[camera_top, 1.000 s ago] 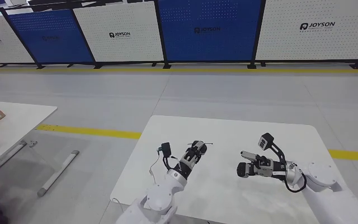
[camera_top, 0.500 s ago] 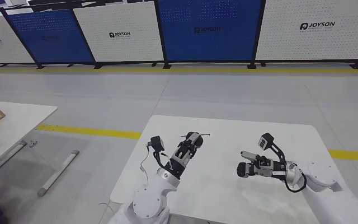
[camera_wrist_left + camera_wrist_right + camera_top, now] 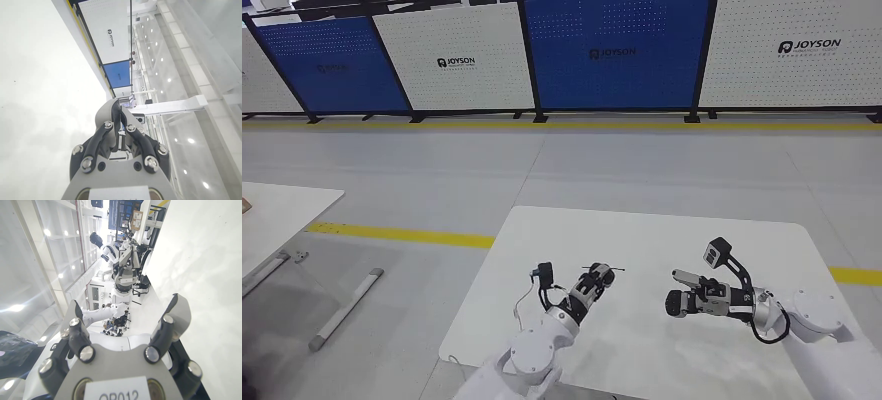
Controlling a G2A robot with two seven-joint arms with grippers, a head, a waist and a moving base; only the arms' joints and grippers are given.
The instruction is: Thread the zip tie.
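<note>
**Left claw pinches the zip tie above the bench; right claw spread and empty**

The left claw (image 3: 599, 274) is above the white bench (image 3: 722, 230), in the near left part of the top, and points away from the robot and a little toward the other arm. In the left wrist view its two fingers (image 3: 113, 111) are pressed together at the tips. In the top view the zip tie (image 3: 614, 268), a thin black strand, crosses those tips and sticks out a short way on either side. It is clear of the bench surface. The wrist view does not show the strand clearly between the pads.

The right claw (image 3: 674, 290) is near the middle of the bench and faces the left claw, with a gap of bare bench top between the two. In the right wrist view its fingers (image 3: 175, 306) are spread wide, with nothing between them. That view also shows the left arm farther off, straight ahead through the gap.

The two claws sit at about the same depth on the bench. They are near each other but apart.
</note>
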